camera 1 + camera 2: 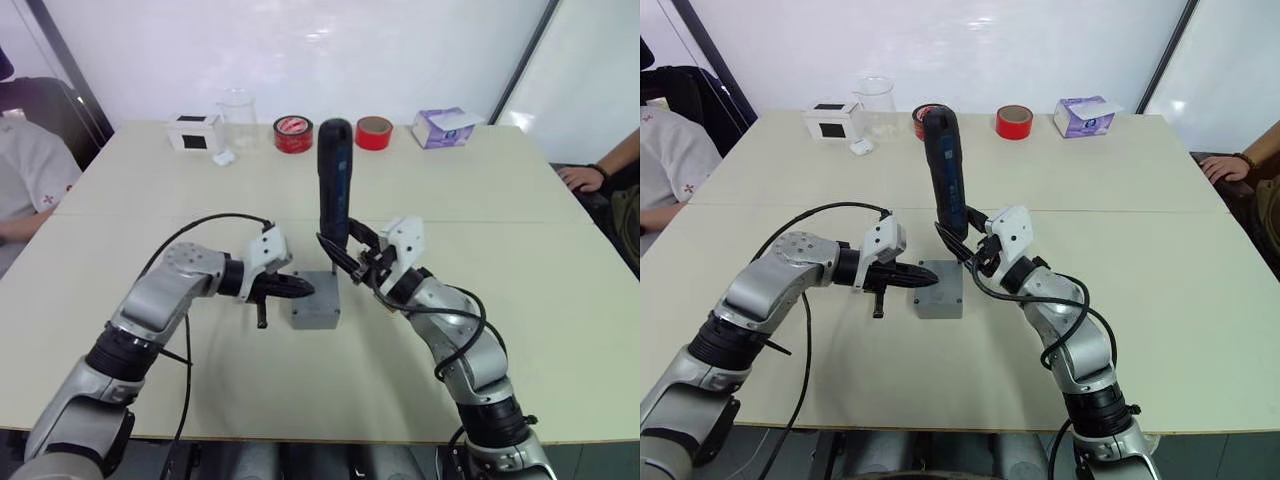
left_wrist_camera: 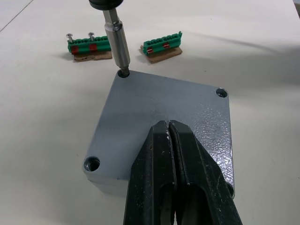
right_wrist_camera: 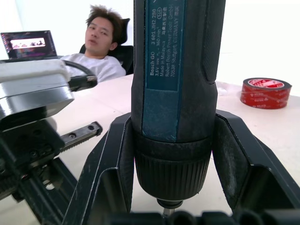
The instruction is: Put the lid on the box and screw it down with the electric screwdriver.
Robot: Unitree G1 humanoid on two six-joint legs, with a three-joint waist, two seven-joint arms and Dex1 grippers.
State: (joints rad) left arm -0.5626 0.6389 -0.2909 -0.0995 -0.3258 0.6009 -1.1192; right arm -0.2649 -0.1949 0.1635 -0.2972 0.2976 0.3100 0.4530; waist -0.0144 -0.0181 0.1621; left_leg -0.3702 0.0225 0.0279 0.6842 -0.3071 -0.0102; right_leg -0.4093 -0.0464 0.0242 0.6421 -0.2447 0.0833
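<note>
The gray lid (image 2: 159, 108) lies flat on top of the gray box (image 1: 315, 318) in the middle of the table. My left gripper (image 1: 300, 288) is shut, and its fingertips (image 2: 169, 129) rest on the lid's top face. The black electric screwdriver (image 1: 334, 180) stands upright, with my right gripper (image 1: 345, 260) shut around its lower body. Its metal bit (image 2: 117, 40) sits in the lid's far corner screw hole. Two other corner holes show open. The inside of the box is hidden under the lid.
Two green screw strips (image 2: 90, 44) (image 2: 162, 43) lie just to the right of the box. Along the far edge stand a white box (image 1: 196, 132), a clear beaker (image 1: 238, 115), two red tape rolls (image 1: 293, 133) (image 1: 374, 132) and a purple tissue box (image 1: 443, 127). People sit at both sides.
</note>
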